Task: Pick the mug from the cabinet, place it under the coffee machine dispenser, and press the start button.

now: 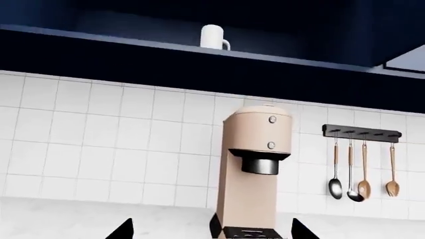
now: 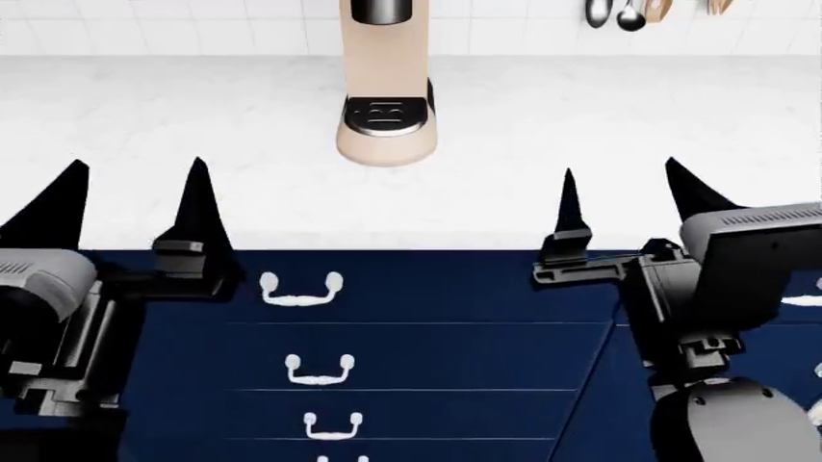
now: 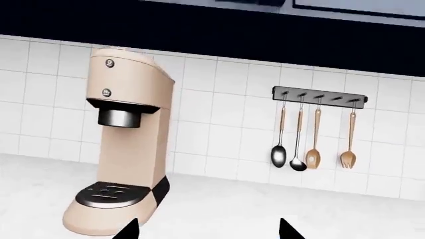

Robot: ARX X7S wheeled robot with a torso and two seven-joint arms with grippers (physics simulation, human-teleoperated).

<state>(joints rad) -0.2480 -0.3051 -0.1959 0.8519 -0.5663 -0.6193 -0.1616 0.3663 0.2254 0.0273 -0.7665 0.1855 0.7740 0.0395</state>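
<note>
The white mug [image 1: 214, 37] stands upright on the dark upper cabinet's open shelf, handle to one side, high above the beige coffee machine [image 1: 256, 169]. The machine stands at the back of the counter [image 2: 385, 87] and also shows in the right wrist view [image 3: 126, 144]. Its head carries two small round dark buttons, an upper one [image 3: 109, 63] and a lower one [image 3: 106, 92]; I cannot tell which is the start button. The black drip tray [image 2: 381, 114] under the dispenser is bare. My left gripper [image 2: 135, 192] and right gripper [image 2: 626, 192] are both open and empty, at the counter's front edge.
A black rail with several hanging utensils [image 3: 319, 94] is on the tiled wall to the right of the machine. The white counter [image 2: 642, 106] runs across in front of me. Dark blue drawers with white handles [image 2: 302, 289] are below it.
</note>
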